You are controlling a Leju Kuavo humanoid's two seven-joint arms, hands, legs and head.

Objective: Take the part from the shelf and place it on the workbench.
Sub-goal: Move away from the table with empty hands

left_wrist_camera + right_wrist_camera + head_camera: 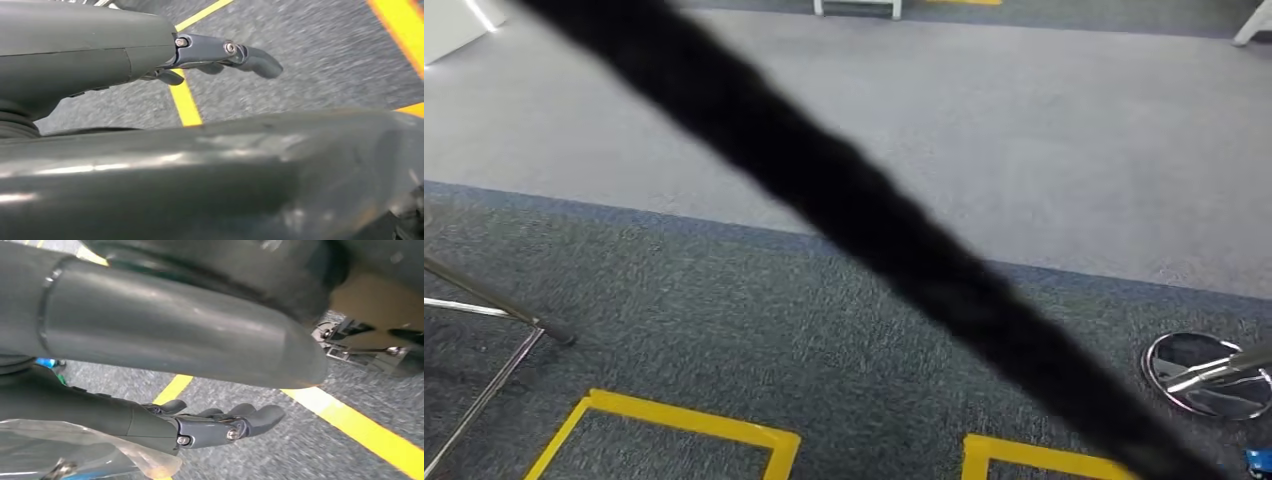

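My left hand (220,55) hangs over grey carpet with its dark fingers stretched out and nothing in them. My right hand (220,425) also hangs above the carpet, fingers only slightly curled, with nothing between them and the thick grey thumb. A clear, glossy, rounded shape with something metal and blue seen through it shows close under the right wrist. I cannot tell whether it touches the hand. The head view looks down at the floor.
A thick black blurred cable (854,220) crosses the head view diagonally. Yellow tape boxes (684,425) mark the dark carpet in front. A chrome round base (1204,375) stands at the right, thin metal frame legs (494,310) at the left, a small blue item (1259,460) at the lower right.
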